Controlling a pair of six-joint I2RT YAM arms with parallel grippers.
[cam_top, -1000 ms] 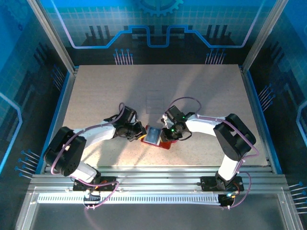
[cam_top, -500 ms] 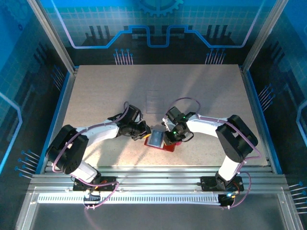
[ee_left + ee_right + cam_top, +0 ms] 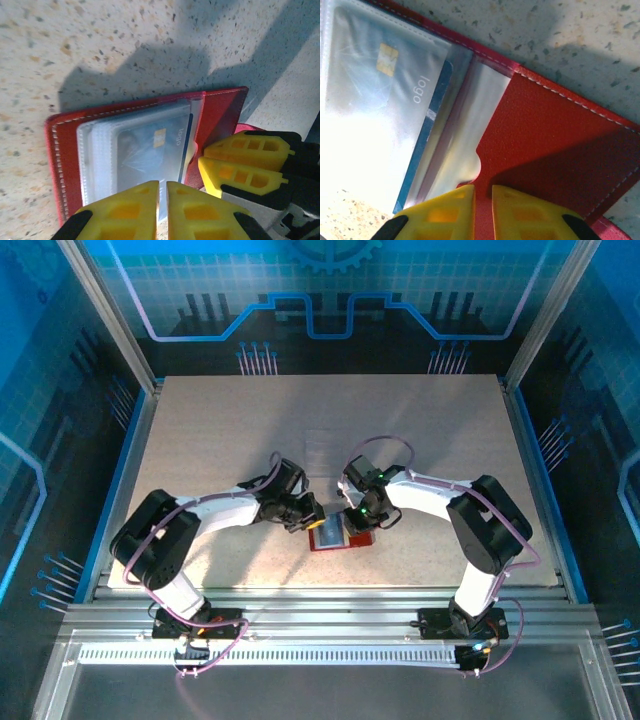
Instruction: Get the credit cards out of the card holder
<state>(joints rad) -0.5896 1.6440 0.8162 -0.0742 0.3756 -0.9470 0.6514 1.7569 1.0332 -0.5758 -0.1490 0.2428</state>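
Card holder (image 3: pixel 67 150) open on the surface (image 3: pixel 100 40).
I see left gripper (image 3: pixel 163 186) nearly closed over the sleeved credit card (image 3: pixel 150 155); right gripper (image 3: pixel 483 189) pinches its red leaf.

From my station I see a speckled beige bench (image 3: pixel 200 430) boxed in by blue circuit-pattern wall panels (image 3: pixel 330 280) on aluminium posts (image 3: pixel 108 310). Slotted aluminium rails (image 3: pixel 320 615) line its near edge, and hard light throws sharp shadows.
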